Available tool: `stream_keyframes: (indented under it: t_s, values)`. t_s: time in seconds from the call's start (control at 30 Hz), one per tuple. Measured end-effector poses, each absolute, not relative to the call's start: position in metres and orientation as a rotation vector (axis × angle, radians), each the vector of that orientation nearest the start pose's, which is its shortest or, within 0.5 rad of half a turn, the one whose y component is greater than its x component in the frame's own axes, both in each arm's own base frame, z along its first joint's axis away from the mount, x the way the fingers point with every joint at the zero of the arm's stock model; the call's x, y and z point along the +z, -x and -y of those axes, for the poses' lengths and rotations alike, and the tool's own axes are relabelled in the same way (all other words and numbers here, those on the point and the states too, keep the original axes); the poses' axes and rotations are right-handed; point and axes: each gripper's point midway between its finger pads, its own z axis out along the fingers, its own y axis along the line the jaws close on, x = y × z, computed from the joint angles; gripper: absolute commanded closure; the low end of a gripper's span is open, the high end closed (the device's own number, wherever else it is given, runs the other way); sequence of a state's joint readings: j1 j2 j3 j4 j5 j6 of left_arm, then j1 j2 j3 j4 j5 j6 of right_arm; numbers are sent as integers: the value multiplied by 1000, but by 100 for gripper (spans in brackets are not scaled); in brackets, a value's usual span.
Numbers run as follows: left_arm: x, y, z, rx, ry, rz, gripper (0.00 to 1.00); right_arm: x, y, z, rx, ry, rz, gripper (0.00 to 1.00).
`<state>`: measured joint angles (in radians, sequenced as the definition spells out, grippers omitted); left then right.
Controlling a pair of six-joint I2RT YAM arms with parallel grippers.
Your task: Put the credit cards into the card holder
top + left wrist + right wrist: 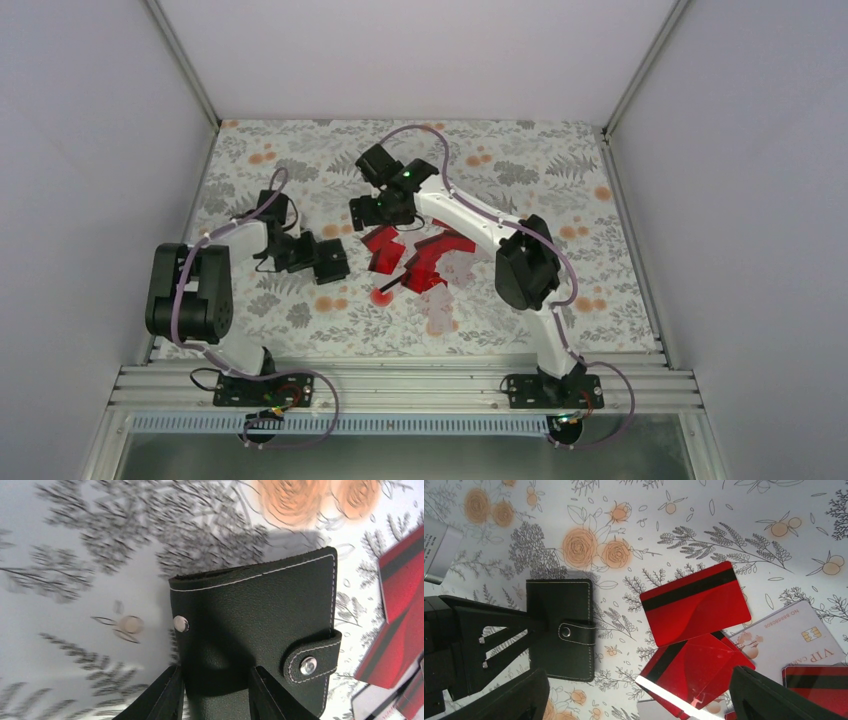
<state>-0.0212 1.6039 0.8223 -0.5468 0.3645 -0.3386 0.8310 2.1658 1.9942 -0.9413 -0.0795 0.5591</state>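
The black card holder (pixel 260 605) lies on the flowered cloth with its snap strap folded over one edge. It also shows at the left of the right wrist view (pixel 569 605). My left gripper (pixel 215 695) is over its near end, jaws partly closed. One finger is at the holder's edge and the other lies across its face; whether they pinch it is unclear. Several red credit cards (pixel 415 255) lie overlapped mid-table, one black-striped (pixel 694 602) and another below it (pixel 704 662). My right gripper (pixel 636 700) hovers wide open above them, holding nothing.
A white VIP card (pixel 794 635) with a gold chip lies among the red ones. A small red round spot (pixel 381 296) sits on the cloth in front of the pile. White walls and aluminium rails (pixel 400 385) bound the table.
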Motion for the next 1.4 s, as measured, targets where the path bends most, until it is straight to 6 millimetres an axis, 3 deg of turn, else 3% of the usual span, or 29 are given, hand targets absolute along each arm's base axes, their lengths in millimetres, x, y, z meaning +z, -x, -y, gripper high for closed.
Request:
stream_keyframes:
  t_s: [0.3, 0.4, 0.6, 0.83, 1.03, 1.4]
  values:
    - [20, -290, 100, -644, 300, -2917, 66, 115, -335, -398, 520, 444, -2813, 16]
    - [20, -289, 104, -648, 289, -2922, 66, 108, -331, -399, 523, 467, -2824, 23]
    - [22, -285, 99, -587, 294, -2957, 65, 89, -318, -398, 508, 535, -2853, 24]
    - [27, -294, 91, -541, 279, -2938, 65, 72, -305, -415, 491, 639, -2852, 28]
    - [31, -303, 93, -584, 248, -2911, 66, 46, -301, -432, 462, 713, -2870, 30]
    - [21, -308, 100, -651, 207, -2912, 66, 39, -299, -451, 466, 763, -2854, 36]
